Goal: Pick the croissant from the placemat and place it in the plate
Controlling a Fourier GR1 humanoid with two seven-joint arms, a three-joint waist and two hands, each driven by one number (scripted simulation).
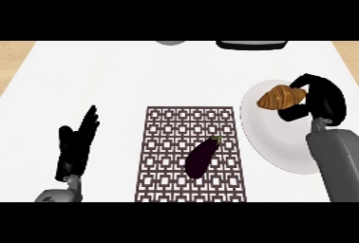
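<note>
Fingers of right hand curled round croissant over plate, long axis left-right.

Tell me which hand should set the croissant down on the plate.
The right hand: its fingers already curl around the croissant above the plate. The left hand rests open, fingers up, at the left side of the placemat.

Kitchen, by looks of it. White counter edged with light wood strips at both sides. Patterned placemat laid out flat, eggplant set on it. White plate beside mat, croissant over it. Food and tableware seen throughout. Two dark-and-grey items cut off at far edge, can't be identified.
</note>
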